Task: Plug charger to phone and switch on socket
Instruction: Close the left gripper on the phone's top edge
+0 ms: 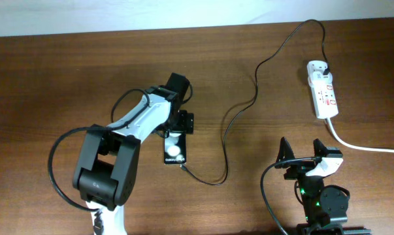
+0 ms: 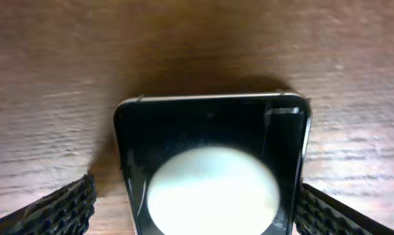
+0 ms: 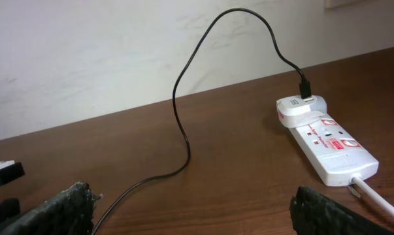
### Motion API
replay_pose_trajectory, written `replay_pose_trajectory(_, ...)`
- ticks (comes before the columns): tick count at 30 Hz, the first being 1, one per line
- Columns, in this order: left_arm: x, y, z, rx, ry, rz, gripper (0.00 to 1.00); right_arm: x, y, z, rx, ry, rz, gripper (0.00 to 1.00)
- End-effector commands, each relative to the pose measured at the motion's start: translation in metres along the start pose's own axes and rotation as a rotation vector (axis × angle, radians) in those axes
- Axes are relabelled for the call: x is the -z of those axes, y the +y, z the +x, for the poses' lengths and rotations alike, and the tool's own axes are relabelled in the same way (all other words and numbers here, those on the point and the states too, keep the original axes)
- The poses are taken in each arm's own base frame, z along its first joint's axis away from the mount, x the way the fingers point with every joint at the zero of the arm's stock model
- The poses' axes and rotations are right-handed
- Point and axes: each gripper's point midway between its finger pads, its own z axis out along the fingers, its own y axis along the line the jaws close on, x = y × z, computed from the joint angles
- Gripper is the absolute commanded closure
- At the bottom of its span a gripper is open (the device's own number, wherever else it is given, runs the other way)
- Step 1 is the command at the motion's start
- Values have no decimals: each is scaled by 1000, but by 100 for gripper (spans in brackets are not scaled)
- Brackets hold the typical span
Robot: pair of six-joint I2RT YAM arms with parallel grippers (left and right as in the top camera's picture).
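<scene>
The black phone (image 1: 174,151) lies flat on the table with a white round reflection and a white label at its near end. My left gripper (image 1: 177,130) is open and straddles its far end. In the left wrist view the phone (image 2: 210,130) sits between the fingers of the left gripper (image 2: 197,212), with a gap on the left side. The thin black charger cable (image 1: 227,130) runs from its plug in the white socket strip (image 1: 322,91) to a tip (image 1: 184,168) beside the phone's near corner. My right gripper (image 1: 304,153) is open and empty, also in its wrist view (image 3: 197,215).
A thick white cord (image 1: 366,147) leaves the strip toward the right edge. In the right wrist view the cable (image 3: 180,124) arcs up to its plug (image 3: 306,88) in the strip (image 3: 330,143). A white wall stands behind the table.
</scene>
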Motion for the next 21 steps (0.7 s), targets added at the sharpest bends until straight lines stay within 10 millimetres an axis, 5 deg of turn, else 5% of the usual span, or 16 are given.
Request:
replay_pose_trajectory(1, -27, 35, 15, 44, 70, -96, 1, 0, 0, 3, 3, 5, -4, 1)
replay_pose_trajectory(21, -24, 9, 82, 138, 316, -25, 0, 0, 0, 3, 3, 5, -4, 1)
